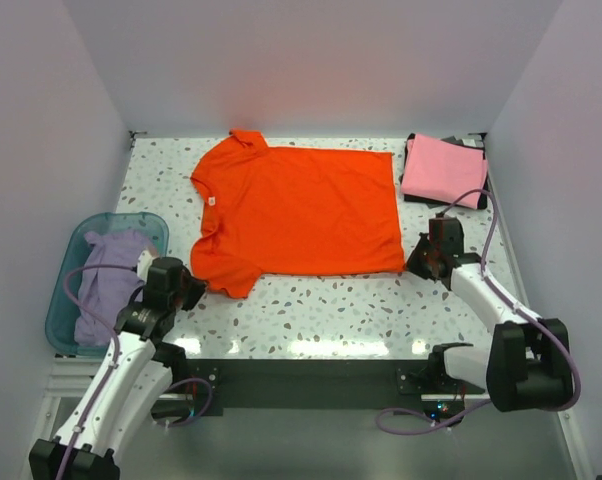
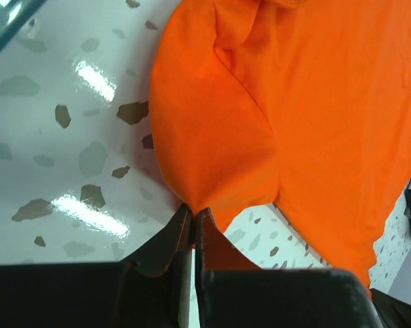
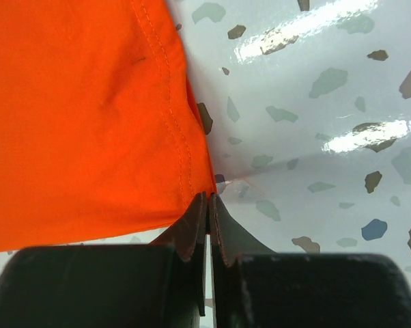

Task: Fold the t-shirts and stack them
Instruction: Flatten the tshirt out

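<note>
The orange-red t-shirt (image 1: 301,210) lies spread flat in the middle of the table, collar to the left. My left gripper (image 1: 191,290) is shut on the tip of its near sleeve (image 2: 212,150), pinched between the jaws (image 2: 193,215). My right gripper (image 1: 419,262) is shut on the shirt's near hem corner (image 3: 192,184), with the jaws closed at the cloth's edge (image 3: 208,199). The pink t-shirt (image 1: 444,170) lies folded at the back right. The pale lavender t-shirt (image 1: 111,280) is bunched inside the teal basin.
The translucent teal basin (image 1: 66,270) stands at the left edge of the speckled table (image 1: 321,310). White walls close in the left, back and right sides. A dark strip runs along the near edge between the arm bases.
</note>
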Action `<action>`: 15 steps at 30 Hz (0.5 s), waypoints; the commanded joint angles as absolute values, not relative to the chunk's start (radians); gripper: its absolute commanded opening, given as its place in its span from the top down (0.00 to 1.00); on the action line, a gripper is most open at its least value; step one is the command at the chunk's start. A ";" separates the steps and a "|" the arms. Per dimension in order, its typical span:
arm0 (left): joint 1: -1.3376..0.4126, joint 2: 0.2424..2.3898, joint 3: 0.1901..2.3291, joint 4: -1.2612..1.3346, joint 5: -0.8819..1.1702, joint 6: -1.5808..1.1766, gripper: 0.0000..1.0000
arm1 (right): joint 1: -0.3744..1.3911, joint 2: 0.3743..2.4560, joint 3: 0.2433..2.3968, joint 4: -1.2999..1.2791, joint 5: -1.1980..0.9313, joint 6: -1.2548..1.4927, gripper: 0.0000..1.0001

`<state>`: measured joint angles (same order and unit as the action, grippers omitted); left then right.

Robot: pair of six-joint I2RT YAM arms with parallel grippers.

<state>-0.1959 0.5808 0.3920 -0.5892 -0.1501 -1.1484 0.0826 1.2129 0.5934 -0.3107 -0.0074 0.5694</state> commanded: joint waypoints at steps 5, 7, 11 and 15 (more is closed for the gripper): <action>-0.225 0.636 0.348 -0.583 -0.149 -1.108 1.00 | 0.074 1.227 0.603 -0.318 0.051 0.572 1.00; -0.227 0.695 0.347 -0.529 -0.100 -1.057 1.00 | 0.074 1.250 0.600 -0.307 0.048 0.568 1.00; -0.236 0.752 0.379 -0.495 -0.060 -0.939 0.80 | 0.074 1.270 0.606 -0.305 0.032 0.555 1.00; -0.247 0.672 0.449 -0.497 -0.063 -0.899 0.44 | 0.072 1.247 0.620 -0.316 0.029 0.532 0.58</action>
<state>-0.2367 0.7162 0.3611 -0.5571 -0.0746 -0.9779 0.0772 1.2686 0.5934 -0.3222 0.0109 0.5602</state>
